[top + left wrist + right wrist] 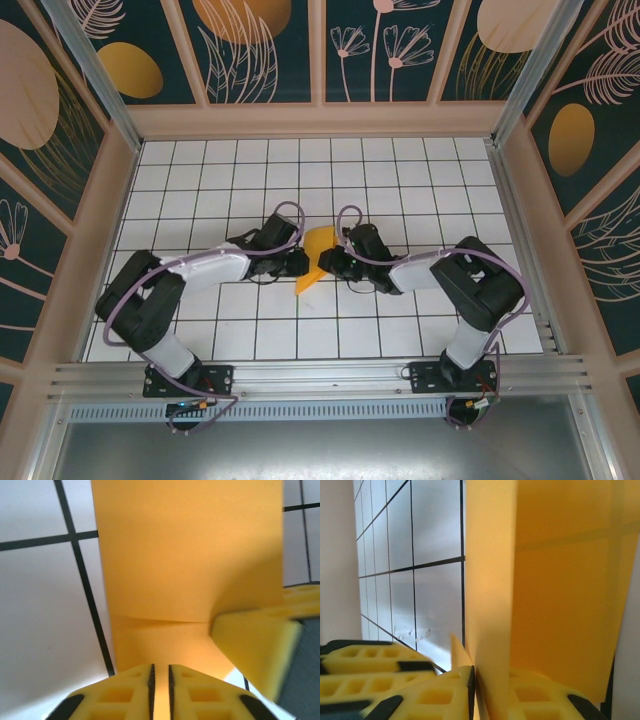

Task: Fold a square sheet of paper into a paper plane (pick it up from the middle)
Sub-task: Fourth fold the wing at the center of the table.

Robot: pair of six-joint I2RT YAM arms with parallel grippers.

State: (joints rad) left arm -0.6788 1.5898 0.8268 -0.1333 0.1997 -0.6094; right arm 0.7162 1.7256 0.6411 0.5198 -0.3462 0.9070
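Note:
The square sheet of paper is folded into an orange-yellow paper plane with a sharp tip pointing to the near left, standing on edge above the table's middle. My left gripper is at its left side and my right gripper at its right side. In the left wrist view the paper plane rises just beyond my left gripper, whose jaws stand a narrow slit apart. In the right wrist view a fold of the paper plane runs down between the pads of my right gripper, which is closing on it.
The white gridded table is walled by dark leaf-pattern panels at the back and sides. A metal rail runs along the near edge. The right gripper's fingertip shows in the left wrist view.

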